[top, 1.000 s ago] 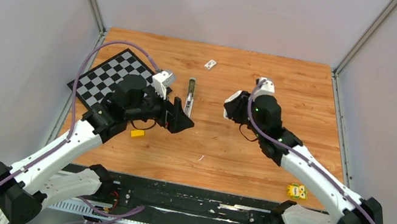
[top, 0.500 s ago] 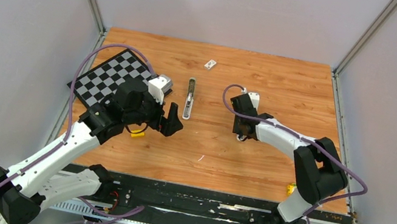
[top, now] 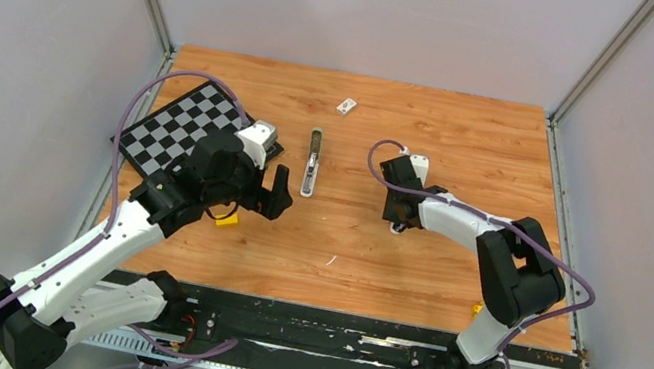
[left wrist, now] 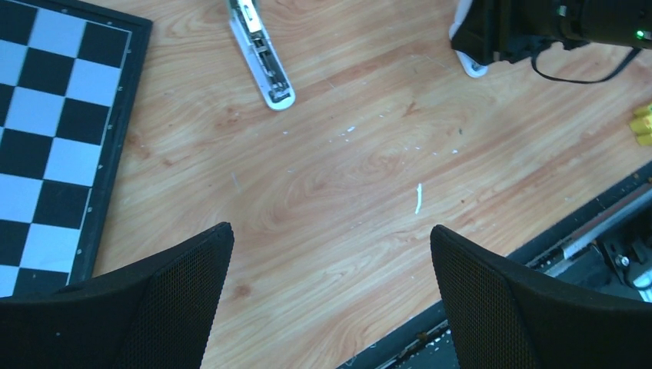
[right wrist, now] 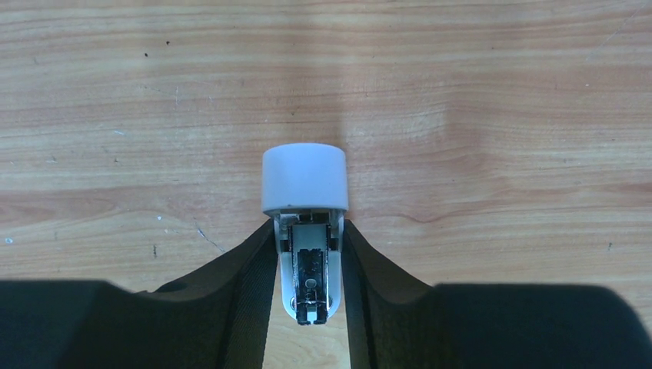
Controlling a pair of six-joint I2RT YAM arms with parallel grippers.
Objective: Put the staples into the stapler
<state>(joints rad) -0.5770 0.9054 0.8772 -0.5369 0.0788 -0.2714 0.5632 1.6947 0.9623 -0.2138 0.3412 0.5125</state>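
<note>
The stapler [top: 311,162] lies open on the wood, its metal channel up; it shows at the top of the left wrist view too [left wrist: 262,55]. My left gripper [top: 277,192] [left wrist: 330,238] hovers open and empty to the stapler's near left. My right gripper [top: 397,213] [right wrist: 307,231] points down at the table, shut on a small white stapler piece [right wrist: 304,181] with a metal insert, which lies flat on the wood. A thin pale sliver [top: 330,259] [left wrist: 418,197] lies near the front; I cannot tell whether it is staples.
A tiny white box [top: 347,105] sits near the back. A checkerboard [top: 168,127] [left wrist: 46,115] lies at the left, with a small yellow block [top: 226,220] by my left arm. A yellow object [left wrist: 642,127] lies near the front right, by the black rail [top: 317,330].
The right arm has swung down from a raised pose and set its gripper on the table with the white piece. The left gripper has drawn back slightly toward the left.
</note>
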